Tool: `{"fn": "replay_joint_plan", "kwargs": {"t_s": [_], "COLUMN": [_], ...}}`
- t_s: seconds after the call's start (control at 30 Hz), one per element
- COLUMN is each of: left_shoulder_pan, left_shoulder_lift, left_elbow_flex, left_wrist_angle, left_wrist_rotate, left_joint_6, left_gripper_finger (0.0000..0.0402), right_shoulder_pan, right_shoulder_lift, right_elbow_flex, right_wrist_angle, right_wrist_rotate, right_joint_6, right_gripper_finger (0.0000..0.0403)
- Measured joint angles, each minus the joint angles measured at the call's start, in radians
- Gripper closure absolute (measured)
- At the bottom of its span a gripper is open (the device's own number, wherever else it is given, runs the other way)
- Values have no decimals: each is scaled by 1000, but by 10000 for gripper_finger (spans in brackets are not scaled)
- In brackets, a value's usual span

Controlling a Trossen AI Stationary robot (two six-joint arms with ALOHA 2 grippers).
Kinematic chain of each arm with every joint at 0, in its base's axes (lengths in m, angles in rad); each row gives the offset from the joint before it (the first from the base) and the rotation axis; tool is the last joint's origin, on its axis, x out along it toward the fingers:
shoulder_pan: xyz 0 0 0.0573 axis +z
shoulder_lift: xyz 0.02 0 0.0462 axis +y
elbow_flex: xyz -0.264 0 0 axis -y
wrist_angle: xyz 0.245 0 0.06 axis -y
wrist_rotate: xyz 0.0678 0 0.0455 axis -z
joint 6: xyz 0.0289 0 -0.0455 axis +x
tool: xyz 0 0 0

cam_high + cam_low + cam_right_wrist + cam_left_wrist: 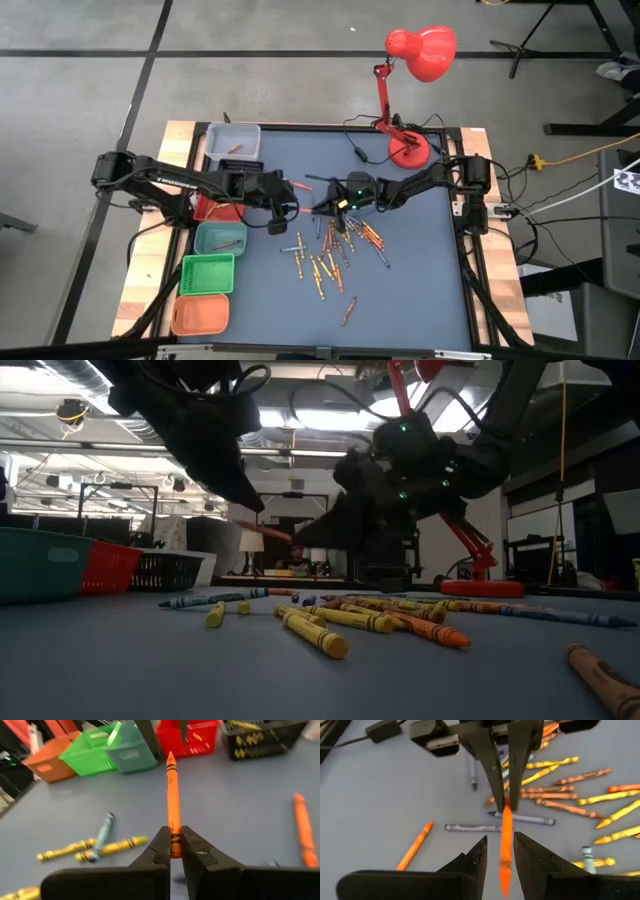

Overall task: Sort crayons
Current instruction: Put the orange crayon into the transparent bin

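Note:
My right gripper [320, 206] is shut on an orange crayon [172, 795] held above the blue mat at mid-table. My left gripper [288, 208] faces it, open. In the left wrist view its two fingers [479, 860] stand on either side of the crayon's free end [505, 855], with a gap on each side. Many other crayons [335, 250], yellow, orange, blue and brown, lie loose on the mat near the table's middle. One orange crayon [300, 186] lies apart on the far side. My right gripper pinches the orange crayon's back end [174, 840] between its two fingertips. The fingers come nearly level from the table's right and lie along the crayon. The crayon sticks straight out past the fingertips toward the left gripper, lifted clear of the mat.
A row of small bins stands along the mat's left edge: grey [232, 140], black [260, 737], red [215, 210], teal [220, 237], green [207, 275], orange [200, 315]. A red desk lamp [410, 60] stands at the far right corner.

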Motion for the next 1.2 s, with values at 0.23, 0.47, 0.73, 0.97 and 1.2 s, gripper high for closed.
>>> {"fn": "replay_joint_plan", "kwargs": {"t_s": [0.23,0.47,0.73,0.97,1.2], "left_shoulder_pan": [-9,-8,-12,-13,-13], "left_shoulder_lift": [-1,-1,-1,-1,-1], "left_elbow_flex": [0,0,0,0,0], "left_wrist_angle": [5,4,4,-1,-10], "left_wrist_rotate": [35,46,57,56,47], "left_joint_6": [-27,-70,-126,-126,-125], "left_gripper_finger": [322,322,322,322,322], "right_shoulder_pan": [27,30,28,28,28], "right_shoulder_lift": [-1,-2,-3,-3,-3], "right_elbow_flex": [73,91,92,92,92], "right_wrist_angle": [-6,-17,-89,-89,-83], "right_wrist_rotate": [0,10,79,92,90], "right_joint_6": [-1,-3,-4,-4,-3], "right_gripper_finger": [382,382,382,382,381]}}
